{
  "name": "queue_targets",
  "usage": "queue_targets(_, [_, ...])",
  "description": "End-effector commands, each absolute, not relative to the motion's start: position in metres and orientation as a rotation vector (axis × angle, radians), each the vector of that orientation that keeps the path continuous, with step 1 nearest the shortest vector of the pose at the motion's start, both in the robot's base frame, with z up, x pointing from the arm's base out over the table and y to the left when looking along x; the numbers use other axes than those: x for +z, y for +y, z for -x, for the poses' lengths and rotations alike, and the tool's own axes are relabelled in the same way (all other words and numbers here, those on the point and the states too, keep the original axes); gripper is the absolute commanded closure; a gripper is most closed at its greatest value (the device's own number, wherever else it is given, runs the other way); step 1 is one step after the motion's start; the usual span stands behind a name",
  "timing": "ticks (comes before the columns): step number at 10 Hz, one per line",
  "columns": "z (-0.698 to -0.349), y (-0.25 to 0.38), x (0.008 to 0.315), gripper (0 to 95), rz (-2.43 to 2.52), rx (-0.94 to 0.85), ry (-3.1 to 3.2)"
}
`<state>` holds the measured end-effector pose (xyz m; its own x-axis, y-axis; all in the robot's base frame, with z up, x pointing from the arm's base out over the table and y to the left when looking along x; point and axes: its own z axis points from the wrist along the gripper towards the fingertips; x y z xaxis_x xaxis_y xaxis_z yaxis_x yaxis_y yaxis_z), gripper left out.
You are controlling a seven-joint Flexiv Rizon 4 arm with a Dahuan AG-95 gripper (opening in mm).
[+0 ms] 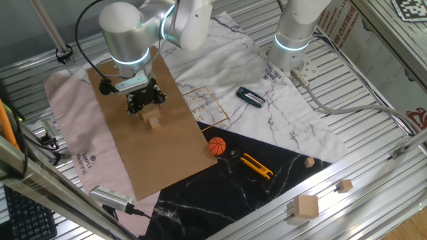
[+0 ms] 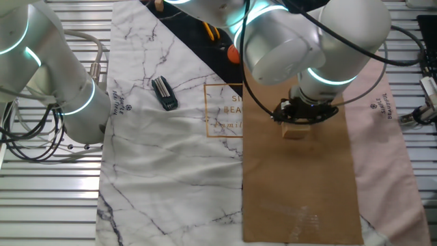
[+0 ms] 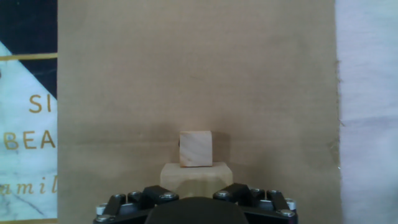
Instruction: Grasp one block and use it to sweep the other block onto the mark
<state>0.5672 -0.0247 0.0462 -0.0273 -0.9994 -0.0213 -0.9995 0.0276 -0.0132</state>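
Tan larger block [image 3: 196,176] pinched in end effector [image 3: 196,200], gold "SI / BEA" lettering [image 3: 32,123] alongside (partly cropped).

Ribbed aluminium table [image 1: 373,143] all round, slats catching pale glare — over it a white marble-print cloth [image 2: 157,171], a brown mat [image 1: 150,143], a pink sheet [image 1: 70,127] and a black marble-print panel [image 1: 220,193]. Small clutter sits about: an orange ball [image 1: 217,146], a yellow-handled tool [image 1: 257,166], a dark flat gadget [image 2: 164,93]. Cables [image 1: 347,100] snake across the slats — a keyboard corner [image 1: 23,217] peeks in low.
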Motion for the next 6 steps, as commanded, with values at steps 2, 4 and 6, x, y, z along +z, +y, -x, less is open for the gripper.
queue_targets(2, [-0.564, -0.035, 0.074, 19.0, 2.131, 0.01, 2.276])
queue_targets(4, [-0.56, -0.049, 0.095, 19.0, 2.092, 0.011, 2.316])
queue_targets(6, [-0.551, -0.067, 0.119, 19.0, 1.827, 0.007, 2.533])
